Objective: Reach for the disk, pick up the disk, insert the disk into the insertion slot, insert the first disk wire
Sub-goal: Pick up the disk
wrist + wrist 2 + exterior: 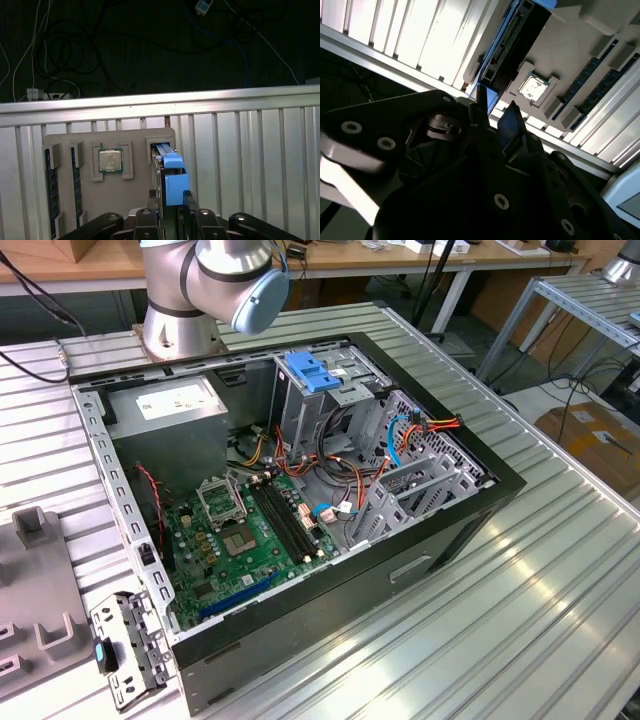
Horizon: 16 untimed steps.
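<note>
- Ribbed metal table [250, 165] lay across the lower half of the first wrist view, and behind it, in the upper half, were a dark floor and loose cables.
- At the lower left of that frame a grey holder tray [80, 137] rested on the table. It carried memory sticks [49, 185] at its left side and a processor chip [110, 161] next to them.
- Right of the chip, at the lower centre, the disk [171, 167] stood on its edge in a pocket of the tray, with its blue carrier turned toward the camera.
- Its long axis ran from the bottom edge of the frame upward, so straight away from the gripper [171, 202] and in line with the gap of the jaws.
- The gripper was at the bottom centre, directly at the near end of the disk. Its jaws stood narrowly apart, one on each side of the blue end.
- In the second wrist view the disk [527, 35] ran from the centre to the upper right. Some bright surface showed between its blue end and one jaw of the gripper [496, 112], so I judged it not yet clamped and not lifted.
- In the exterior view the insertion slot [425, 485] was at the centre right, inside the open computer case [330, 610].
</note>
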Available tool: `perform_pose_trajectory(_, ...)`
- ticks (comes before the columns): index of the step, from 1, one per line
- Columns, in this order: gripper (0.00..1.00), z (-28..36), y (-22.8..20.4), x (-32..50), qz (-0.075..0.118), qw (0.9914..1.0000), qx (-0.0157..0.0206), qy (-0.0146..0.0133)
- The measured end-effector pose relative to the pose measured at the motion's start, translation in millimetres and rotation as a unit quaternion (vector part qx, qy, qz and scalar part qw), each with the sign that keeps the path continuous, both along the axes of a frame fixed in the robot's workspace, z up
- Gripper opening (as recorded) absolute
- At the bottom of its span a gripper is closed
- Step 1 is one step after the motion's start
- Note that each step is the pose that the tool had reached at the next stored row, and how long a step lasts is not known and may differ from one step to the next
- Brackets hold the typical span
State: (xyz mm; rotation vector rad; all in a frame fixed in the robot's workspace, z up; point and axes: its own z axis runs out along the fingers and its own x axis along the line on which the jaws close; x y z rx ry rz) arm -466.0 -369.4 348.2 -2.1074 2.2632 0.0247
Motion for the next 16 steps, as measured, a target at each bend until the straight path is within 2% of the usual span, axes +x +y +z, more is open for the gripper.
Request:
perform_pose_trajectory(3, 0.48, -0.2, 0.0, -0.4, 0.011, 0.99994, 0.0, 0.0003)
perform_pose_trajectory(5, 0.48, -1.0, 0.0, -1.1, 0.021, 0.99977, 0.0004, 0.0005)
perform_pose_trajectory(6, 0.54, -1.7, 0.0, -1.6, 0.025, 0.99969, 0.0013, 0.0009)
perform_pose_trajectory(14, 0.54, -8.2, 0.4, -3.2, 0.027, 0.99957, 0.0021, 0.0107)
perform_pose_trajectory(16, 0.54, -9.1, 0.4, -3.2, 0.027, 0.99956, 0.0021, 0.0117)
